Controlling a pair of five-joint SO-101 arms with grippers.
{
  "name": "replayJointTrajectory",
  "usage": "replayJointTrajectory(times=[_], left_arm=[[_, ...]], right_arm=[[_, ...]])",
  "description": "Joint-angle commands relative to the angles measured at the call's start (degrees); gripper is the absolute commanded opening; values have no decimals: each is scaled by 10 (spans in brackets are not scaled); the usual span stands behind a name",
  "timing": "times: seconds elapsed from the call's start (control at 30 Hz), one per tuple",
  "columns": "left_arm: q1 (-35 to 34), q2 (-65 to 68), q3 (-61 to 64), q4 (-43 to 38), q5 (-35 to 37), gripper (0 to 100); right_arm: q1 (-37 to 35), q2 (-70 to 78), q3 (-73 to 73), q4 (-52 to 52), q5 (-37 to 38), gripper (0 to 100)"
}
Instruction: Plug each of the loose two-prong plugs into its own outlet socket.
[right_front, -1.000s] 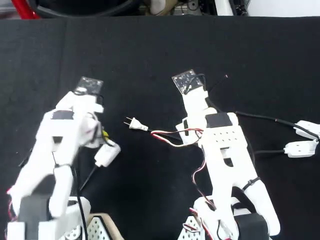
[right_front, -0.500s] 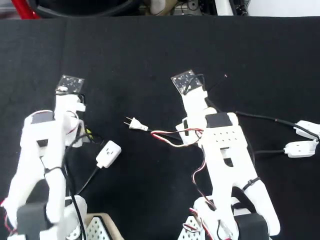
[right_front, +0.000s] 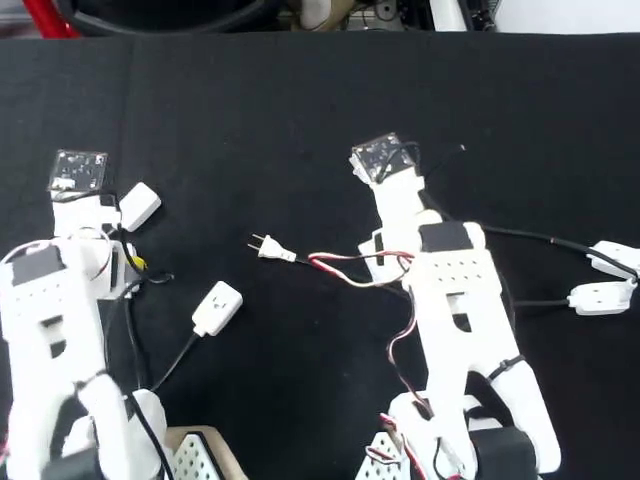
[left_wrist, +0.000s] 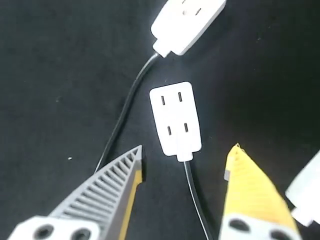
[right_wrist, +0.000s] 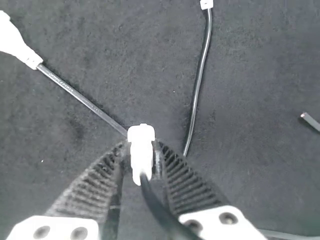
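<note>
Right end effector (right_wrist: 140, 148) clamped on white plug (right_wrist: 141, 159), left end effector (left_wrist: 186, 149) spread wide over outlet socket (left_wrist: 175, 120)

White two-prong plug (right_front: 273, 249) flat near bench (right_front: 300, 100) centre, prongs toward 10 o'clock, second plug (right_wrist: 140, 152) pinched in right end effector (right_wrist: 140, 149), white black-corded socket (right_front: 217, 308) at 8 o'clock, another socket (left_wrist: 176, 123) face up.
</note>
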Motion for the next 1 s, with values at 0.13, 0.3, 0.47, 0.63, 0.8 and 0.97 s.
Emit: replayJointTrajectory(times=[0.13, 0.3, 0.47, 0.63, 0.8, 0.97], left_arm=[[-9, 228, -68, -98, -4, 271], [-8, 301, -102, -102, -5, 255], [4, 287, -104, -102, -5, 150], [42, 249, -80, -98, -59, 52], [86, 207, -72, -36, -76, 28], [145, 125, -68, 40, -81, 30]], right_arm=[[11, 1, -29, 1, 4, 12], [11, 1, -29, 0, 4, 12], [11, 1, -29, 0, 4, 12], [11, 1, -29, 0, 4, 12], [11, 1, -29, 0, 4, 12], [11, 1, -29, 0, 4, 12]])
